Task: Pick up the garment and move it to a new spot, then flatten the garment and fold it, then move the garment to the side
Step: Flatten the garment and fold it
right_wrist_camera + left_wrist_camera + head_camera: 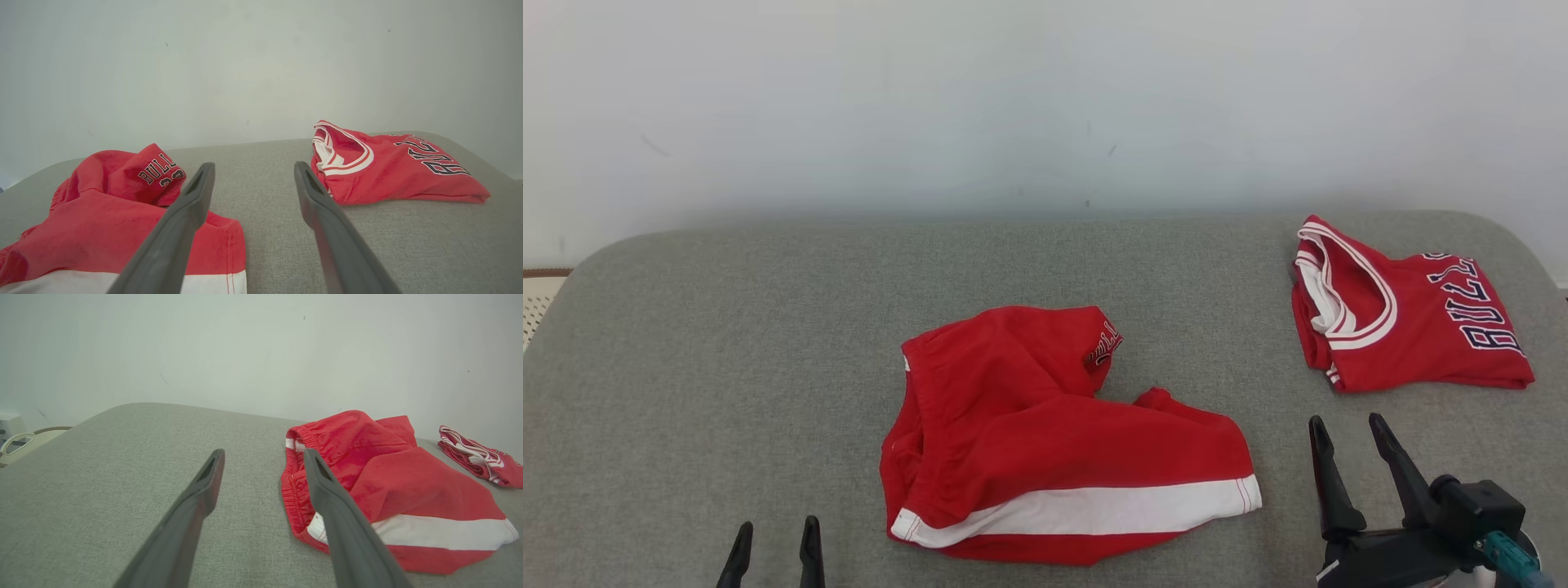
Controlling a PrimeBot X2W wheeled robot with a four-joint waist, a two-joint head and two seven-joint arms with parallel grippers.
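The garment [1045, 433] is a pair of red shorts with a white side stripe, lying crumpled in the middle of the grey padded surface [727, 343]. It also shows as the garment [392, 490] to the right of my left fingers, and as the garment [106, 212] at lower left in the right wrist view. My left gripper [774, 531] stands open at the bottom left, left of the shorts, with nothing between its fingers. Open as well, my right gripper [1347, 426] hovers to the right of the shorts. Its jaws hold nothing.
A folded red jersey [1405, 314] with white trim and dark lettering lies at the far right of the surface. It appears as the jersey [392, 167] beyond my right fingertips and as the jersey [478, 459] at far right. A pale wall [1045, 98] rises behind the surface.
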